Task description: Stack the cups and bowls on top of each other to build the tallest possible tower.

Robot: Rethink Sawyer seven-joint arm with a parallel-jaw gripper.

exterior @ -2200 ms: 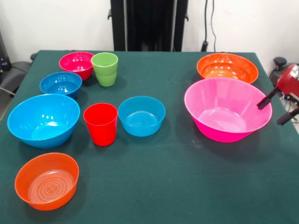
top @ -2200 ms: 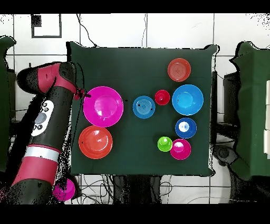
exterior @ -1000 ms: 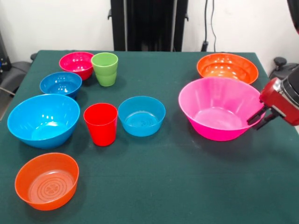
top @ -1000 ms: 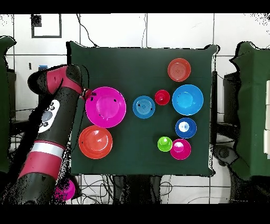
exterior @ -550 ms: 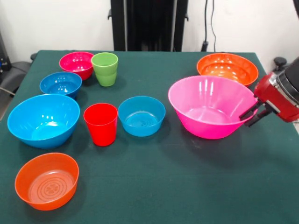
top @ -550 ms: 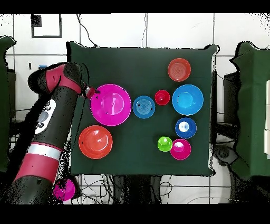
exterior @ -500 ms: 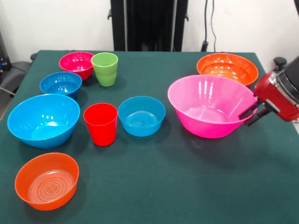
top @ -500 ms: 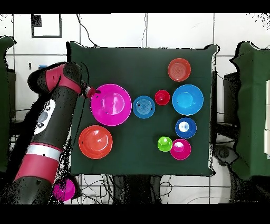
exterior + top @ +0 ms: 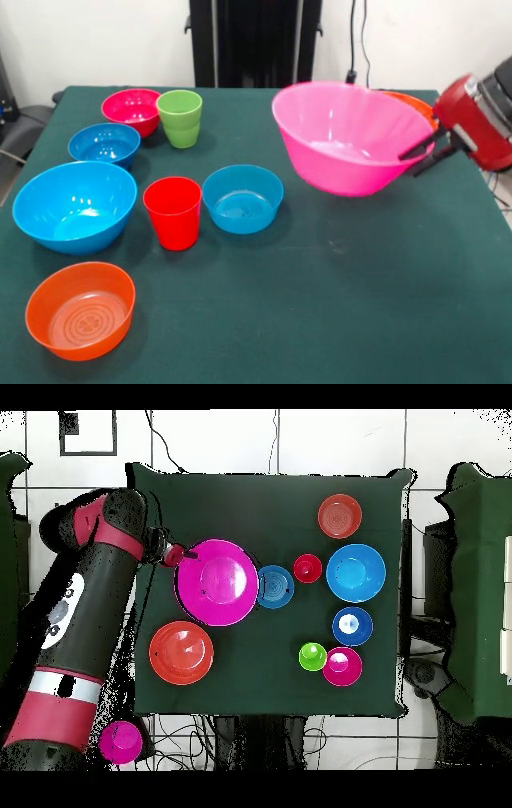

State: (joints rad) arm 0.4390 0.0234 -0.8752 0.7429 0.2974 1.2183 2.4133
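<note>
Hand (image 9: 178, 556) at pink bowl (image 9: 222, 582) rim

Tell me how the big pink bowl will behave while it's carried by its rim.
The pink bowl, pinched at one edge by the gripper, already hangs tilted, so it may swing or slip. Its glossy plastic looks slippery. It probably stays stiff and light.

Dark green counter (image 9: 336, 304), cloth-covered. Resting directly on it: large light blue bowl (image 9: 74, 206) and orange bowl (image 9: 80, 310) at the front view's left; red cup (image 9: 173, 212) just beside a smaller blue bowl (image 9: 242, 198); further back, another small blue bowl (image 9: 104, 145), magenta bowl (image 9: 130, 110) and green cup (image 9: 179, 118) close together. Second orange bowl (image 9: 181, 652) standing at the far right, mostly hidden in the front view.
</note>
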